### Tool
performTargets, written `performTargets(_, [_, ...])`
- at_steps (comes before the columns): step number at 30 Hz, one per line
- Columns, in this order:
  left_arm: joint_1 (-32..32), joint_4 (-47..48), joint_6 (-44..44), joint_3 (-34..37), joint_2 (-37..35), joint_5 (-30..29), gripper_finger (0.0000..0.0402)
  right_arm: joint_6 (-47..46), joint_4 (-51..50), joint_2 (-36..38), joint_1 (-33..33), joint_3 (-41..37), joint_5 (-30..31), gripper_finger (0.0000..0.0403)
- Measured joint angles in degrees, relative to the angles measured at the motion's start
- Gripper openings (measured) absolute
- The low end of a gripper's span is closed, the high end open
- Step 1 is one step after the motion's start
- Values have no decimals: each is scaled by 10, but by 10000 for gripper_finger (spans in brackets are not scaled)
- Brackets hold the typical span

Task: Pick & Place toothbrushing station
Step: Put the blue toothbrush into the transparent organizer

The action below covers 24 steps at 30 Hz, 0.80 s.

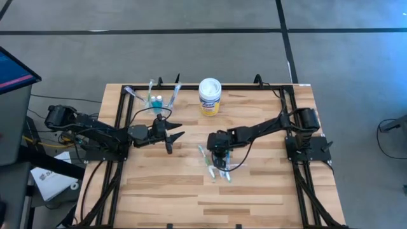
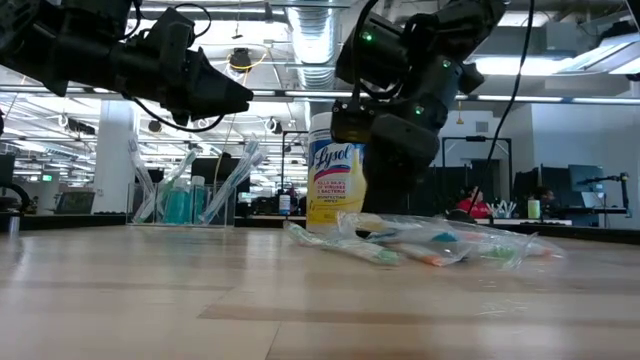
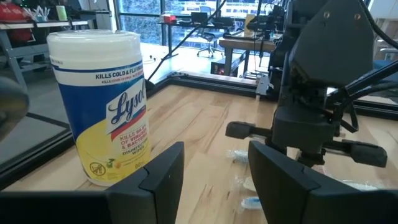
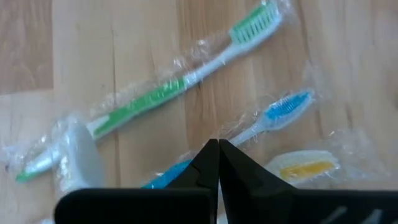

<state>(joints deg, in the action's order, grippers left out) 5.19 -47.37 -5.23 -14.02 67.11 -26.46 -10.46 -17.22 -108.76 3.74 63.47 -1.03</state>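
Several toothbrushes in clear wrappers lie flat on the table in a loose heap (image 1: 214, 166). In the right wrist view they show as a green one (image 4: 186, 81), a blue one (image 4: 277, 113) and a yellow one (image 4: 305, 168). My right gripper (image 1: 220, 154) is shut, pointing down just over the blue one (image 4: 217, 146). A small clear cup (image 1: 156, 100) at the far left holds upright toothbrushes and teal bottles. My left gripper (image 1: 175, 130) is open and empty, held high between the cup and the heap (image 3: 214, 171). My right gripper's shut fingertips (image 4: 210, 155) point down over the wrapped blue toothbrush's handle (image 4: 249, 132). I cannot tell whether they touch the wrapper.
A white-lidded, yellow-labelled Lysol tub (image 1: 210, 96) stands at the far middle, behind the heap (image 2: 335, 185). A black frame (image 1: 191, 86) runs along the table's far edge and sides. Bare wood (image 1: 191, 197) lies toward the near edge.
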Motion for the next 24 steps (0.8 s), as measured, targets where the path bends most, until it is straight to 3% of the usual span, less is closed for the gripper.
performTargets(19, [0, 1, -27, 0, 0, 1, 172, 49, -21, 8, 15, 61, 39, 0])
performTargets(24, [0, 3, -43, 0, 0, 45, 172, 71, -21, 8, 15, 80, 41, 0])
